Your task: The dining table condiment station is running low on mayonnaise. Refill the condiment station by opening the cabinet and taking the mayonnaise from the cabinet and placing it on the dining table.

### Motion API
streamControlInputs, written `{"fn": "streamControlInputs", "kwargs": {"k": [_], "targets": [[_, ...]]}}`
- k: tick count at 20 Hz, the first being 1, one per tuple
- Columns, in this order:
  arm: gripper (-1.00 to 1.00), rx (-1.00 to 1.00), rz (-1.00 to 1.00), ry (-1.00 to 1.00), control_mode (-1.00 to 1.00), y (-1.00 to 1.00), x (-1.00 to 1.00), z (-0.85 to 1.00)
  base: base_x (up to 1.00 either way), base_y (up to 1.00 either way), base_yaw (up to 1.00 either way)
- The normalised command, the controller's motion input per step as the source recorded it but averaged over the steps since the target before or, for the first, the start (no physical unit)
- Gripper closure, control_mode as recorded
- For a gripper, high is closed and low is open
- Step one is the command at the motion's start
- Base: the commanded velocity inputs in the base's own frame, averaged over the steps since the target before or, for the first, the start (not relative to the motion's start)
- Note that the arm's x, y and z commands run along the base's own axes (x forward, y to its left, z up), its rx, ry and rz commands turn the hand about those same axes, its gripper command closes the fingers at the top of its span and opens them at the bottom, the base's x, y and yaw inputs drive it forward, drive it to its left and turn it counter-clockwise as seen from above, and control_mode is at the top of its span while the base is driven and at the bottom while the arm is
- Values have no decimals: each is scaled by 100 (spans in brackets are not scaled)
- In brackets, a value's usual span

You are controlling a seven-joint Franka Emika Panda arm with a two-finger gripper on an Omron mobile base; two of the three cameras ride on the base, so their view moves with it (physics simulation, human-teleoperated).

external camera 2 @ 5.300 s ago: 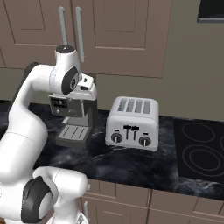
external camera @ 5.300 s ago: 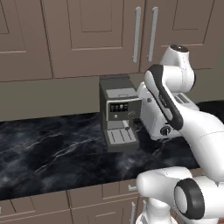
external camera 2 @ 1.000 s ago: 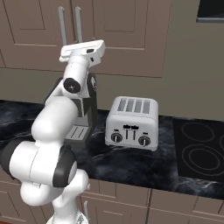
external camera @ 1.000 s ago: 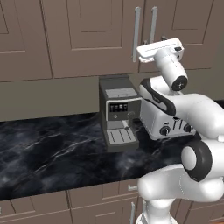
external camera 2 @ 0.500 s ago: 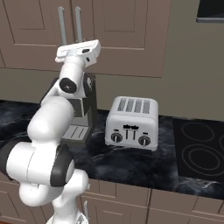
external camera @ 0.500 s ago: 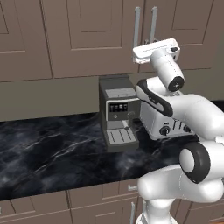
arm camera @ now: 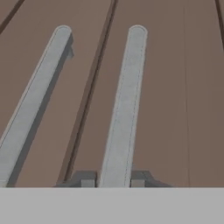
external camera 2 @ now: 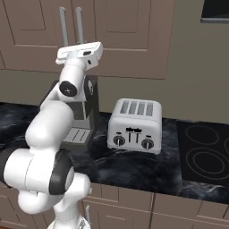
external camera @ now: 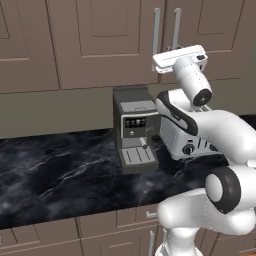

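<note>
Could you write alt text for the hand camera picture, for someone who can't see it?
The gripper is shut on the handle, a long silver bar on a brown cabinet door. A second silver handle runs beside it on the neighbouring door.

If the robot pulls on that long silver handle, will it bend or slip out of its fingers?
Probably not bend: the handle looks like a stiff, straight metal bar fixed to the cabinet door. It looks smooth, so it might slip a little, but the gripper is shut on it from both sides. The door will likely swing open.
</note>
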Motion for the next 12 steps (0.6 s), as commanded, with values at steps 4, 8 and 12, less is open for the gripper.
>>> {"fn": "streamControlInputs", "kwargs": {"k": [4, 8, 12], "targets": [[100, 0, 0, 0, -100, -34, -96, 15, 0, 0, 0], [100, 0, 0, 0, -100, -30, -100, 49, 0, 0, 0], [100, 0, 0, 7, -100, -30, -100, 66, 0, 0, 0]]}}
